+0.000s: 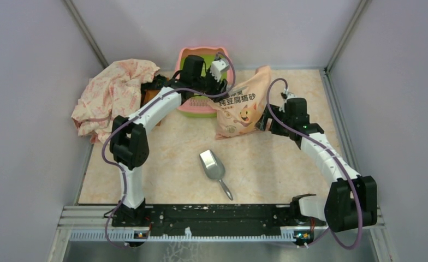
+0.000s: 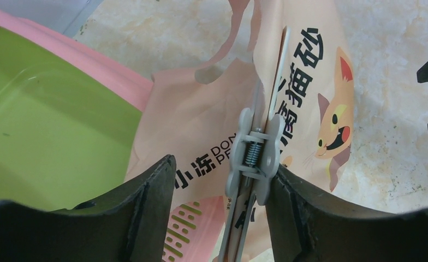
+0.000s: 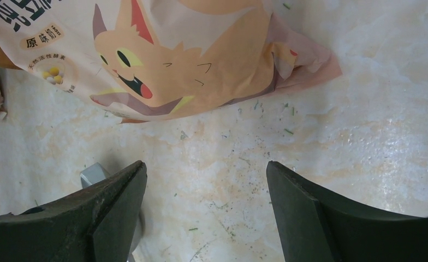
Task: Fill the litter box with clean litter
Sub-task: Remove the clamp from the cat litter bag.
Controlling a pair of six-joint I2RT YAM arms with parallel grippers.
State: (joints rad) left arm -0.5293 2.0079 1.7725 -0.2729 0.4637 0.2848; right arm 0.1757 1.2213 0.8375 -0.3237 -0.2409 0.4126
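Observation:
The litter box [image 1: 188, 56], pink-rimmed with a lime-green inside [image 2: 48, 120], stands at the back of the table and looks bare; no granules show. The peach-pink litter bag [image 1: 244, 106] leans against its right side, its top held shut by a grey spring clip [image 2: 254, 155]. My left gripper [image 2: 221, 169] is open over the bag's top. The clip sits between the jaws, against the right finger and apart from the left one. My right gripper [image 3: 206, 166] is open and empty above the table, just right of the bag's lower end [image 3: 173, 54].
A silver metal scoop [image 1: 214, 166] lies on the table in front of the bag; its edge shows by my right gripper's left finger [image 3: 94, 176]. A crumpled floral cloth [image 1: 116, 93] lies at the back left. Grey walls enclose the table.

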